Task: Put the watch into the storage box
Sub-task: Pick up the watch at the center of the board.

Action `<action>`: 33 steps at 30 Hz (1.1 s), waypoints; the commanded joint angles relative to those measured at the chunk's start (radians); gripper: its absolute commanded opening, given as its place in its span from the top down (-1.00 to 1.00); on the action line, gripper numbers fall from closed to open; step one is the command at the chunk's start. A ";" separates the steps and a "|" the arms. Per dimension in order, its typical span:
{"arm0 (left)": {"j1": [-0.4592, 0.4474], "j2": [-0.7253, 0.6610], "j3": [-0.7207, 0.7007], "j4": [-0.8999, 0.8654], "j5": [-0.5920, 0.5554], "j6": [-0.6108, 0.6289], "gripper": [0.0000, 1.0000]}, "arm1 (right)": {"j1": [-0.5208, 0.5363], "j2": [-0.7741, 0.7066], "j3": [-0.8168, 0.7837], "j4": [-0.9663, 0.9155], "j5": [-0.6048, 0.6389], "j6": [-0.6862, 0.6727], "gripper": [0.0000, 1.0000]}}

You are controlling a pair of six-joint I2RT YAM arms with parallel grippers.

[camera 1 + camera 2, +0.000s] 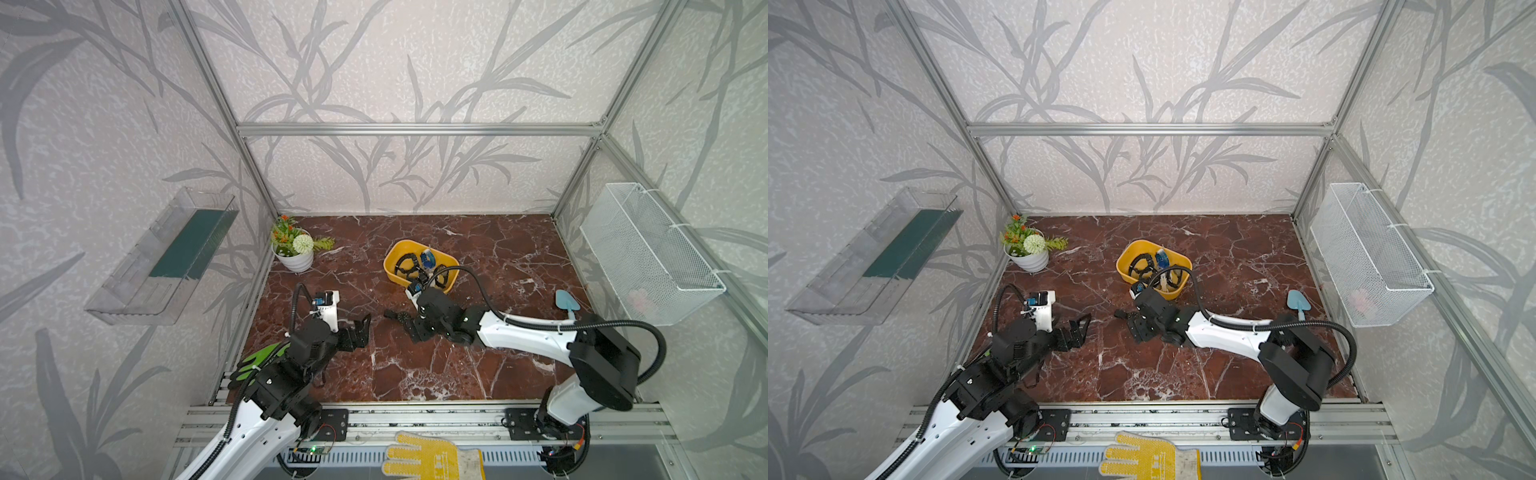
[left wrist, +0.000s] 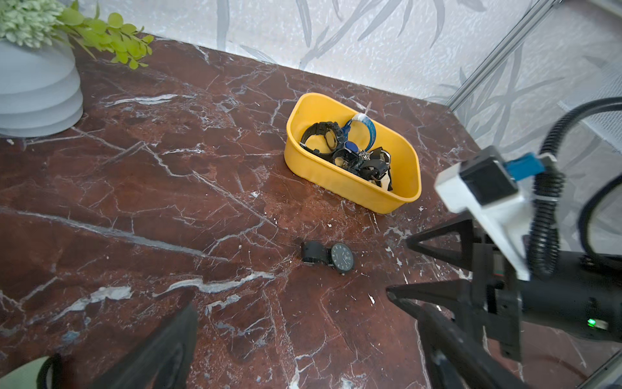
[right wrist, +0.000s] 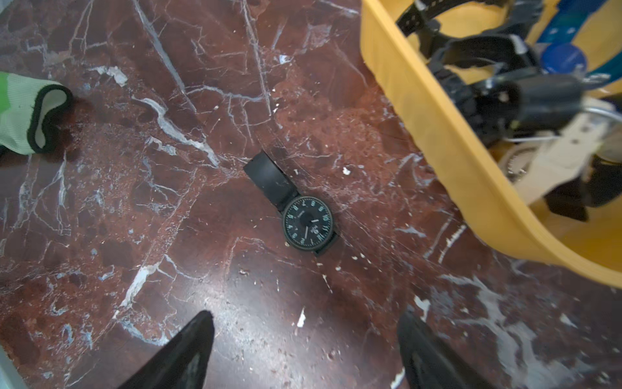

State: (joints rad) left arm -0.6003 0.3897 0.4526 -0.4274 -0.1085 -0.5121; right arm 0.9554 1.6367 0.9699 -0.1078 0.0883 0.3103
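A yellow-dotted work glove (image 1: 432, 457) is seen at the front edge, its printed marks too small to be read. The black watch (image 3: 296, 212) is laid flat on the marbled worktop (image 3: 168, 235), outside the yellow storage box (image 2: 350, 188) and near its wall. Pale numerals are seen on the dial; the brand line is unreadable. The right jaws are spread, empty, short of the watch. The left jaws are spread too.
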 commanded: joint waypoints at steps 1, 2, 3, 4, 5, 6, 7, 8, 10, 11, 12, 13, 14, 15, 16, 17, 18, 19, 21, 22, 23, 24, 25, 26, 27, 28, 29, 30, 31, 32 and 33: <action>-0.001 -0.069 -0.027 -0.074 -0.018 -0.076 -0.99 | -0.014 0.061 0.061 0.052 -0.093 -0.074 -0.53; -0.001 -0.078 -0.029 -0.089 -0.013 -0.067 -0.98 | -0.018 0.090 0.076 0.068 -0.125 -0.092 -0.51; -0.002 -0.078 -0.031 -0.091 -0.012 -0.068 -0.98 | -0.020 0.121 0.089 0.076 -0.141 -0.109 -0.51; -0.003 -0.076 -0.037 -0.078 0.002 -0.066 -0.98 | -0.022 0.138 0.104 0.081 -0.153 -0.126 -0.51; -0.003 -0.067 -0.041 -0.061 0.019 -0.062 -0.98 | -0.025 0.163 0.120 0.082 -0.176 -0.144 -0.52; -0.003 -0.055 -0.041 -0.052 0.031 -0.057 -0.98 | -0.027 0.180 0.133 0.086 -0.188 -0.161 -0.51; -0.003 -0.042 -0.037 -0.048 0.041 -0.051 -0.98 | -0.030 0.193 0.142 0.091 -0.192 -0.167 -0.51; -0.003 -0.031 -0.031 -0.050 0.050 -0.044 -0.99 | -0.037 0.208 0.153 0.095 -0.197 -0.170 -0.51; -0.003 -0.007 -0.023 -0.046 0.063 -0.039 -0.98 | -0.052 0.231 0.178 0.094 -0.209 -0.173 -0.51; -0.004 0.003 -0.022 -0.041 0.071 -0.035 -0.98 | -0.060 0.245 0.187 0.097 -0.218 -0.177 -0.51; -0.005 0.011 -0.021 -0.036 0.079 -0.033 -0.98 | -0.066 0.256 0.200 0.099 -0.230 -0.186 -0.50; -0.004 0.018 -0.022 -0.031 0.081 -0.030 -0.98 | -0.069 0.267 0.211 0.099 -0.239 -0.193 -0.50; -0.004 0.026 -0.022 -0.027 0.082 -0.028 -0.98 | -0.069 0.280 0.223 0.099 -0.245 -0.200 -0.49; -0.005 0.032 -0.022 -0.025 0.081 -0.029 -0.98 | -0.070 0.292 0.235 0.097 -0.252 -0.208 -0.47; -0.005 0.037 -0.020 -0.025 0.081 -0.028 -0.98 | -0.071 0.304 0.248 0.094 -0.259 -0.216 -0.43; -0.005 0.040 -0.019 -0.025 0.081 -0.028 -0.98 | -0.071 0.314 0.255 0.088 -0.264 -0.220 -0.38; -0.004 0.041 -0.020 -0.025 0.081 -0.028 -0.99 | -0.071 0.325 0.269 0.082 -0.270 -0.224 -0.34; -0.004 0.041 -0.020 -0.026 0.081 -0.030 -0.98 | -0.070 0.335 0.279 0.076 -0.276 -0.227 -0.31; -0.004 0.036 -0.023 -0.030 0.080 -0.033 -0.98 | -0.071 0.349 0.285 0.076 -0.280 -0.231 -0.27; -0.005 0.032 -0.026 -0.032 0.077 -0.035 -0.98 | -0.069 0.354 0.285 0.076 -0.280 -0.235 -0.26; -0.004 0.027 -0.028 -0.031 0.073 -0.037 -0.98 | -0.070 0.357 0.284 0.076 -0.278 -0.237 -0.26; -0.005 0.022 -0.032 -0.030 0.072 -0.038 -0.98 | -0.070 0.360 0.283 0.076 -0.276 -0.240 -0.26; -0.004 0.017 -0.036 -0.026 0.072 -0.040 -0.98 | -0.069 0.364 0.283 0.075 -0.276 -0.244 -0.26; -0.005 0.013 -0.039 -0.024 0.070 -0.042 -0.98 | -0.069 0.366 0.281 0.075 -0.274 -0.244 -0.26; -0.004 0.010 -0.041 -0.022 0.067 -0.043 -0.99 | -0.069 0.370 0.280 0.076 -0.274 -0.246 -0.26; -0.004 0.005 -0.042 -0.023 0.066 -0.043 -0.99 | -0.070 0.374 0.281 0.078 -0.272 -0.249 -0.26; -0.004 0.004 -0.042 -0.024 0.064 -0.046 -0.99 | -0.070 0.379 0.282 0.080 -0.270 -0.250 -0.25; -0.005 0.001 -0.042 -0.025 0.065 -0.045 -0.98 | -0.070 0.386 0.286 0.080 -0.269 -0.255 -0.19; -0.004 -0.002 -0.043 -0.026 0.066 -0.046 -0.98 | -0.071 0.394 0.293 0.077 -0.267 -0.259 -0.11; -0.004 -0.003 -0.045 -0.025 0.066 -0.047 -0.98 | -0.069 0.401 0.304 0.071 -0.266 -0.264 -0.08; -0.004 -0.004 -0.047 -0.025 0.066 -0.048 -0.98 | -0.069 0.408 0.312 0.065 -0.264 -0.266 -0.07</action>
State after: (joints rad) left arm -0.6010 0.3962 0.4232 -0.4595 -0.0288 -0.5457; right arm 0.8837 2.0209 1.2507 -0.0280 -0.1734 0.0669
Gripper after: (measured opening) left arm 0.992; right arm 0.539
